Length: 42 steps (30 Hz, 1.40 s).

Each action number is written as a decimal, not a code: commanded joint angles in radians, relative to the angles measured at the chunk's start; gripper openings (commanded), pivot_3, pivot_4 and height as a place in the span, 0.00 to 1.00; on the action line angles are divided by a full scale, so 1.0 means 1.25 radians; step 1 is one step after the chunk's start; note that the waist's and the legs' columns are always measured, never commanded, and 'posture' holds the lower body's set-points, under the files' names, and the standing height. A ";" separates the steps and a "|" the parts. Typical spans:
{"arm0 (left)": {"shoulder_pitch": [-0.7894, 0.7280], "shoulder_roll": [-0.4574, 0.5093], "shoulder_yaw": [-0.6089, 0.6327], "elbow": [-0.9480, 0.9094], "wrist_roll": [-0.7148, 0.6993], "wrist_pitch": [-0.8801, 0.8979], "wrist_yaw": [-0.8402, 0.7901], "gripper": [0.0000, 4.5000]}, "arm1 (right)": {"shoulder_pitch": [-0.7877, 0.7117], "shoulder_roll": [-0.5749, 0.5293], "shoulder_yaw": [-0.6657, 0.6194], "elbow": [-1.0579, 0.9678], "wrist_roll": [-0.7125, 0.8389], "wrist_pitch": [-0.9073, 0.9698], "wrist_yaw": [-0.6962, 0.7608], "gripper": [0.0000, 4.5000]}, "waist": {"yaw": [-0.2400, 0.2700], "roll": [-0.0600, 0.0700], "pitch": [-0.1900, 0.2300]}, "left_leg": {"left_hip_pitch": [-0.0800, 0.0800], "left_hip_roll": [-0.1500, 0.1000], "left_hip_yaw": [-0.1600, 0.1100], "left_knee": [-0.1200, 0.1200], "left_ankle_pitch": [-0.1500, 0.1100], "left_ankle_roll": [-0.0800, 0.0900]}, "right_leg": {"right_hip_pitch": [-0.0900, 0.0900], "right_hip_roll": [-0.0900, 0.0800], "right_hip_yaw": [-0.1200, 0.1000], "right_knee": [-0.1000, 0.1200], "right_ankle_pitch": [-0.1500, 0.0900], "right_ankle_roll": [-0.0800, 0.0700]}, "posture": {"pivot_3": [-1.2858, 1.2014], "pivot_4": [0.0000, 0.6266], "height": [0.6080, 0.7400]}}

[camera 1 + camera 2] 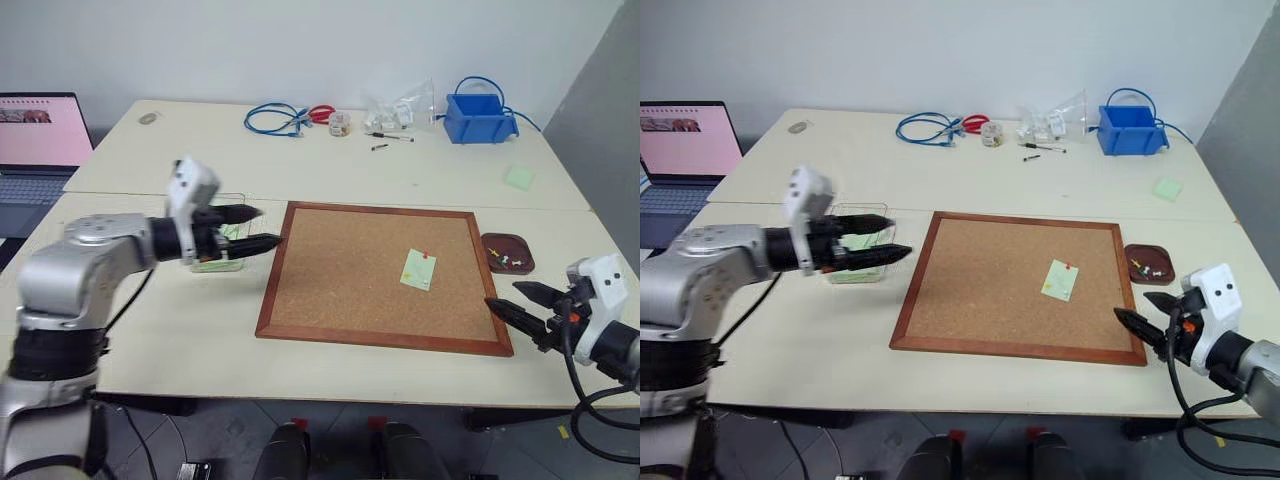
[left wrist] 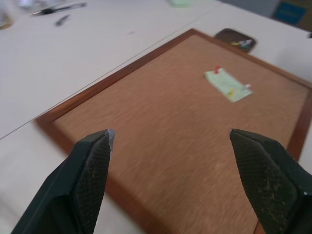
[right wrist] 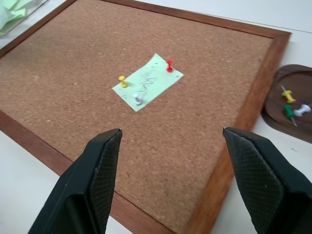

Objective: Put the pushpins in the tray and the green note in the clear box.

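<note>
The green note [image 1: 418, 269] lies on a cork board [image 1: 350, 270], held down by a red pushpin [image 3: 169, 65], a yellow one [image 3: 123, 81] and a white one [image 3: 138, 100]. The tray [image 1: 492, 243] sits just off the board's right edge with a few pins in it. My right gripper [image 1: 502, 294] hovers open over the board's near right corner, pointing at the note. My left gripper [image 1: 270, 226] is open at the board's left edge, in front of the clear box [image 1: 855, 276], which holds green paper.
At the back of the table stand a blue bin [image 1: 478, 117], a coiled blue cable [image 1: 275, 120], red scissors, a tape roll and a plastic bag. Another green note [image 1: 519, 177] lies at the right. A laptop [image 1: 35, 140] is off to the far left.
</note>
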State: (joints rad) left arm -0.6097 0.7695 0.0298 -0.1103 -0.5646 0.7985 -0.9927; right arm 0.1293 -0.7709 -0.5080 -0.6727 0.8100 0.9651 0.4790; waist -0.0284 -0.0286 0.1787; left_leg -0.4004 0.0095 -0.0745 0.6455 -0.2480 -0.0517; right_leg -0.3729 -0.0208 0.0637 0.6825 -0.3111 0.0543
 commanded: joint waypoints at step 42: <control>-0.069 -0.409 -0.277 0.556 0.450 -0.514 0.082 0.01 | -0.385 0.216 0.382 0.450 -0.408 -0.365 -0.018 0.80 | -0.003 0.003 -0.002 | 0.001 -0.001 0.000 0.000 0.000 0.000 | 0.000 0.001 0.000 0.000 0.001 -0.002 | 0.52 0.24 1.00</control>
State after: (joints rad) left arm -0.7177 0.2581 -0.2806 0.5437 -0.0464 0.1458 -0.8910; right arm -0.3257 -0.5124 -0.0236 -0.1242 0.3168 0.5497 0.4556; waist -0.0318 -0.0248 0.1767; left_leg -0.3994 0.0077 -0.0747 0.6461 -0.2479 -0.0517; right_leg -0.3729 -0.0194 0.0636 0.6832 -0.3097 0.0523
